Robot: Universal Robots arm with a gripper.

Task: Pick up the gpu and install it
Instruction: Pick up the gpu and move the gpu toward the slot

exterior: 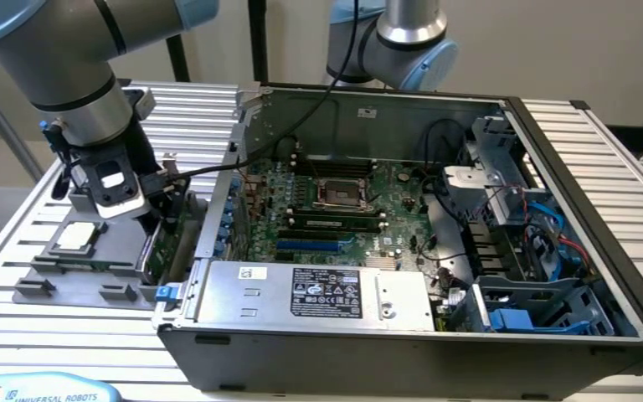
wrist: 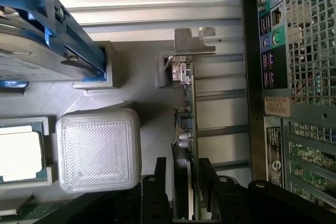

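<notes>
Claw (wrist: pixel 182 161) parted, straddling the gpu (wrist: pixel 187 103), which stands on edge in a grey holder (wrist: pixel 142 77) just beside the computer case (wrist: pixel 310 51); judged: grasp not closed, lift and install undone.

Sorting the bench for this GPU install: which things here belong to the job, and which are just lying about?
Job: gpu, gripper, computer case.
Lying about: hard drive, processor chip.
</notes>
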